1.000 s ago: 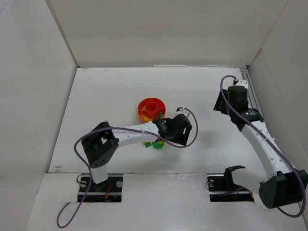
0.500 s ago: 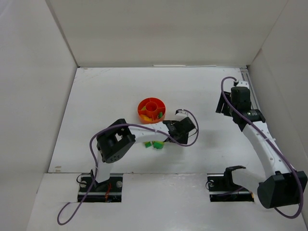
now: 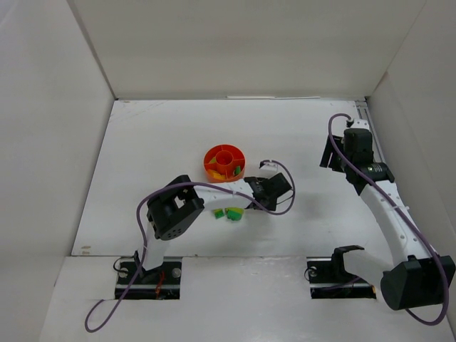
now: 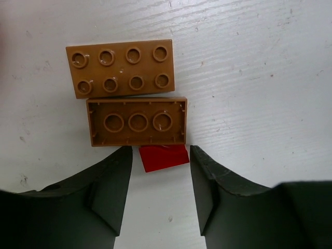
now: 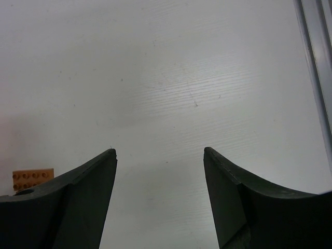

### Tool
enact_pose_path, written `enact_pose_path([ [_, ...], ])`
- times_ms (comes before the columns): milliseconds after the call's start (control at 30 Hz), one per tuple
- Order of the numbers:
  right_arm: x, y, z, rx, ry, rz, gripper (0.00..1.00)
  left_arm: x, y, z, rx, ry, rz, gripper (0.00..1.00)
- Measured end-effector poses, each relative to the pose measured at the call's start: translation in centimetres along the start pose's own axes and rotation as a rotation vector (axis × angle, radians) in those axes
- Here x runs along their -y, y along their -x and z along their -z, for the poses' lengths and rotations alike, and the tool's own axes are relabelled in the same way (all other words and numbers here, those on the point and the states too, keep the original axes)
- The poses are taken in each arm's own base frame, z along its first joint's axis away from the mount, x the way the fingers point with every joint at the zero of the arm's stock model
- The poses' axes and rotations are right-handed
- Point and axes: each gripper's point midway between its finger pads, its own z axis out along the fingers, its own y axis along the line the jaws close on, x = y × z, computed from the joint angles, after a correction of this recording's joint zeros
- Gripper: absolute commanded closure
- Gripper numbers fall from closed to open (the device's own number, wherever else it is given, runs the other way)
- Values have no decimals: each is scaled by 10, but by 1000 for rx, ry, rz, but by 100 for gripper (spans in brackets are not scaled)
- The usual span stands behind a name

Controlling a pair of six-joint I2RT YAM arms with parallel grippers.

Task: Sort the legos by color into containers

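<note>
- Top view: the orange dish (image 3: 214, 152) sits mid-table (image 3: 157, 135). Yellow and green bits lie in its outer sections.
- A few loose bricks (image 3: 228, 213), green and yellow, lie on the table on the near side of the dish, beside my left forearm.
- My left hand (image 3: 269, 188) is low over the table, just right of the dish. My right hand (image 3: 329, 152) is well apart, at the far right edge.
- Left wrist view: a studs-up brick (image 4: 120, 68) and a flipped brick (image 4: 137, 122), both tan here, lie long side to long side, touching or nearly so.
- A red piece (image 4: 164, 158) lies just beside the flipped brick, between my fingers (image 4: 111, 181).
- Left hand is closing, part open. The fingers flank the red piece, and a sliver of table shows on its left side.
- Right wrist view: right hand is released, fingers (image 5: 83, 187) wide apart over bare table. A tan brick (image 5: 33, 179) shows at the lower left.
</note>
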Motion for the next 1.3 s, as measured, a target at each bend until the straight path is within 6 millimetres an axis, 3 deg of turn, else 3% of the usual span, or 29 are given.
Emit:
enact_pose_path([
  [233, 0, 1, 1, 5, 1, -1, 27, 1, -4, 1, -5, 3, -10, 70],
  [533, 0, 0, 1, 4, 1, 6, 27, -1, -3, 7, -12, 3, -25, 72],
  [633, 1, 0, 1, 4, 1, 7, 27, -1, 11, 28, 19, -19, -23, 69],
  [800, 1, 0, 1, 4, 1, 14, 27, -3, 68, 89, 168, -112, 48, 68],
  [900, 1, 0, 1, 4, -1, 14, 27, -25, 104, 109, 253, -100, 117, 68],
  [1033, 3, 1, 1, 5, -8, 22, 27, -66, 135, 103, 309, -10, 183, 68],
  [1300, 9, 1, 1, 7, -43, 27, 27, -126, 157, 85, 329, 113, 248, 68],
])
